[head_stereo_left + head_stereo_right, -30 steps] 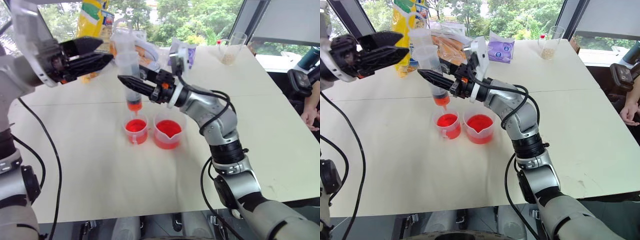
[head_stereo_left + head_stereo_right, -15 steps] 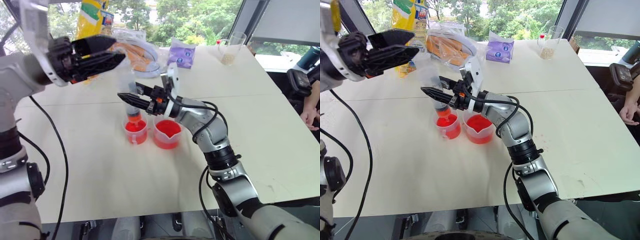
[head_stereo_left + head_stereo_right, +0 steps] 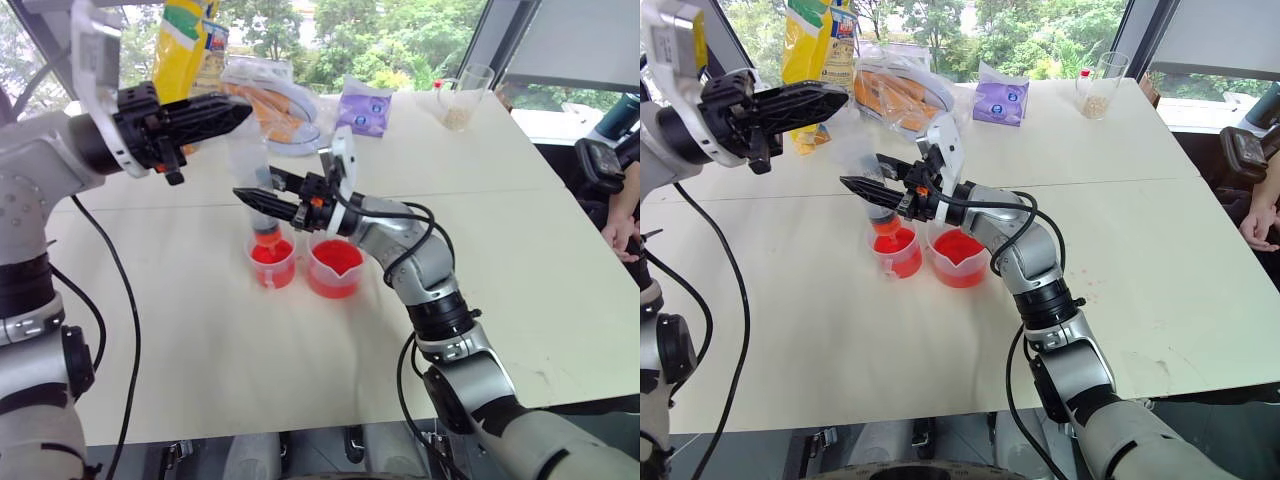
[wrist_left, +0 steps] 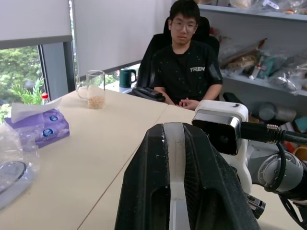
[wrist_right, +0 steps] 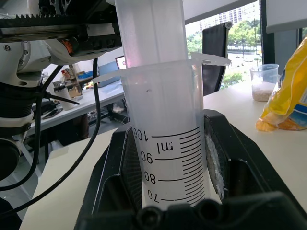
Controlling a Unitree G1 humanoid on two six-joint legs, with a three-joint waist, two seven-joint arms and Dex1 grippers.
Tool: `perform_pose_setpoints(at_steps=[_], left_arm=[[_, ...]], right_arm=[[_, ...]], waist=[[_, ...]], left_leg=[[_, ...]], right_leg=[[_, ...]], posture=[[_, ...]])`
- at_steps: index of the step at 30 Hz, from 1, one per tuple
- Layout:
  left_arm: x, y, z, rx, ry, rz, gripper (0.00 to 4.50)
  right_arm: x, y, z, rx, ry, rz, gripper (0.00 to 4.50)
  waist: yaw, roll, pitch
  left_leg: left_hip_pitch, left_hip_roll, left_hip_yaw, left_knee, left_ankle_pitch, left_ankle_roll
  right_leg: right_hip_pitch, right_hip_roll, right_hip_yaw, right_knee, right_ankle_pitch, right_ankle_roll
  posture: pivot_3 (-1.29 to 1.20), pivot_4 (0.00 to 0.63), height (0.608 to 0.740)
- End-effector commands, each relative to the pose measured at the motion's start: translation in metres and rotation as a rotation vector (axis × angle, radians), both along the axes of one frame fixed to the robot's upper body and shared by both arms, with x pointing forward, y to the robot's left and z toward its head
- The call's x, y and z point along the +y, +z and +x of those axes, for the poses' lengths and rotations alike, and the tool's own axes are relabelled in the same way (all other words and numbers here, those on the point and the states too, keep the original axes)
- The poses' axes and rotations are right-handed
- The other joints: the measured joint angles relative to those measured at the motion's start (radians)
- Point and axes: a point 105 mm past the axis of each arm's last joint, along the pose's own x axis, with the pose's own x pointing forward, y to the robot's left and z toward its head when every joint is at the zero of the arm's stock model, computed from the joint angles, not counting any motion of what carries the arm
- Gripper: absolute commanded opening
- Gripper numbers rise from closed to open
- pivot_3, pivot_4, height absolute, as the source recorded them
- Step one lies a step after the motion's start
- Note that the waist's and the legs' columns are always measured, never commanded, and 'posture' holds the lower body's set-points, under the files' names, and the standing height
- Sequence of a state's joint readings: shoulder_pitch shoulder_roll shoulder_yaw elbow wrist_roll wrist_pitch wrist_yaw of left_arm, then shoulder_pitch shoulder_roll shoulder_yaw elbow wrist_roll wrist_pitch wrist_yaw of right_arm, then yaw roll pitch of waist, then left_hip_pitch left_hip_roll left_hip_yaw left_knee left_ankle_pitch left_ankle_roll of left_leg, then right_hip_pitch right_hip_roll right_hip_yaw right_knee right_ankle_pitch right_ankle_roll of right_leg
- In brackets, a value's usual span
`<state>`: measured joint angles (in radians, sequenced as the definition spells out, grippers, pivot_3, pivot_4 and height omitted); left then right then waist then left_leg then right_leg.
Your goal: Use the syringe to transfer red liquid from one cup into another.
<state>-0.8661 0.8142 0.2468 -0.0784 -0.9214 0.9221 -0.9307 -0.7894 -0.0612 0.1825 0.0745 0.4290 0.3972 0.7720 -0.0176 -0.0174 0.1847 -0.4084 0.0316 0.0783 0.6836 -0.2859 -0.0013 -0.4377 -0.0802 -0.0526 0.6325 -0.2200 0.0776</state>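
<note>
Gripping the upright syringe, right gripper clamps its barrel; closed left gripper holds the top of the plunger.

Bright daylight from windows — soft shadows, edges warped

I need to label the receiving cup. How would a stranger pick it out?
On the white table, two red-filled clear cups stand side by side. It is the smaller cup, directly beneath the syringe in the right gripper; its neighbour, the spouted cup, is wider.
</note>
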Motion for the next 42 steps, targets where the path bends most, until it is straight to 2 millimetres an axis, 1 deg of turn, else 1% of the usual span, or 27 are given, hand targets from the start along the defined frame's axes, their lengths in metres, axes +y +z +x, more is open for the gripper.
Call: perform_pose_setpoints(at_steps=[1,3,7,11,22,30,34,36,37,38,40,42], left_arm=[[-0.004,0.001,-0.006,-0.042,-0.019,0.038,0.05],[-0.006,-0.01,-0.005,-0.029,-0.026,0.076,0.05],[-0.009,-0.019,-0.006,-0.02,-0.038,0.1,0.05],[-0.01,-0.03,-0.003,-0.002,-0.037,0.12,0.05],[-0.013,-0.041,-0.004,0.013,-0.047,0.127,0.05],[-0.015,-0.047,-0.002,0.022,-0.045,0.132,0.05],[-0.014,-0.047,-0.001,0.023,-0.036,0.129,0.05],[-0.013,-0.043,0.002,0.021,-0.018,0.111,0.92],[-0.013,-0.041,0.003,0.021,-0.013,0.104,1.23],[-0.012,-0.038,0.003,0.019,-0.012,0.091,1.67],[-0.008,-0.029,0.004,0.016,0.003,0.047,2.77],[-0.002,-0.023,0.005,0.008,0.029,0.016,3.77]], right_arm=[[0.001,0.019,-0.008,-0.067,0.018,0.046,1.42],[0.0,0.023,-0.009,-0.074,0.017,0.053,1.42],[-0.002,0.032,-0.009,-0.087,0.013,0.068,1.42],[-0.005,0.048,-0.009,-0.113,0.006,0.095,1.42],[-0.016,0.074,-0.011,-0.153,-0.006,0.134,1.42],[-0.017,0.078,-0.012,-0.156,-0.007,0.14,1.42],[-0.016,0.074,-0.012,-0.145,-0.006,0.125,1.42],[-0.014,0.067,-0.011,-0.132,-0.003,0.111,1.42],[-0.014,0.066,-0.011,-0.128,-0.002,0.108,1.42],[-0.013,0.063,-0.012,-0.122,0.001,0.101,1.42],[-0.011,0.057,-0.012,-0.106,0.004,0.09,1.42],[-0.009,0.052,-0.013,-0.093,0.009,0.081,1.42]], waist=[[0.0,0.0,0.0],[0.0,0.0,0.0],[0.0,0.0,0.0],[0.0,0.0,0.0],[0.0,0.0,0.0],[0.0,0.0,0.0],[0.0,0.0,0.0],[0.001,0.0,0.0],[0.003,0.0,0.0],[0.004,0.0,0.0],[0.002,0.0,0.0],[0.002,0.0,0.0]], left_leg=[[0.0,0.0,0.0,0.0,0.0,0.0],[0.0,0.0,0.0,0.0,0.0,0.0],[0.0,0.0,0.0,0.0,0.0,0.0],[0.0,0.0,0.0,0.0,0.0,0.0],[0.0,0.0,0.0,0.0,0.0,0.0],[0.0,0.0,0.0,0.0,0.0,0.0],[0.0,0.0,0.0,0.0,0.0,0.0],[0.0,0.0,0.0,0.0,0.0,0.0],[0.0,0.0,0.0,0.0,0.0,0.0],[0.0,0.0,0.0,0.0,0.0,0.0],[0.0,0.0,0.0,0.0,0.0,0.0],[0.0,0.0,0.0,0.0,0.0,0.0]], right_leg=[[0.0,0.0,0.0,0.0,0.0,0.0],[0.0,0.0,0.0,0.0,0.0,0.0],[0.0,0.0,0.0,0.0,0.0,0.0],[0.0,0.0,0.0,0.0,0.0,0.0],[0.0,0.0,0.0,0.0,0.0,0.0],[0.0,0.0,0.0,0.0,0.0,0.0],[0.0,0.0,0.0,0.0,0.0,0.0],[0.0,0.0,0.0,0.0,0.0,0.0],[0.0,0.0,0.0,0.0,0.0,0.0],[0.0,0.0,0.0,0.0,0.0,0.0],[0.0,0.0,0.0,0.0,0.0,0.0],[0.0,0.0,0.0,0.0,0.0,0.0]], posture=[[0.0,0.15,0.74],[0.0,0.15,0.74],[0.0,0.15,0.74],[0.0,0.15,0.74],[0.0,0.15,0.74],[0.0,0.15,0.74],[0.0,0.15,0.74],[0.0,0.15,0.74],[0.0,0.15,0.74],[0.0,0.15,0.74],[0.0,0.15,0.74],[0.0,0.15,0.74]])
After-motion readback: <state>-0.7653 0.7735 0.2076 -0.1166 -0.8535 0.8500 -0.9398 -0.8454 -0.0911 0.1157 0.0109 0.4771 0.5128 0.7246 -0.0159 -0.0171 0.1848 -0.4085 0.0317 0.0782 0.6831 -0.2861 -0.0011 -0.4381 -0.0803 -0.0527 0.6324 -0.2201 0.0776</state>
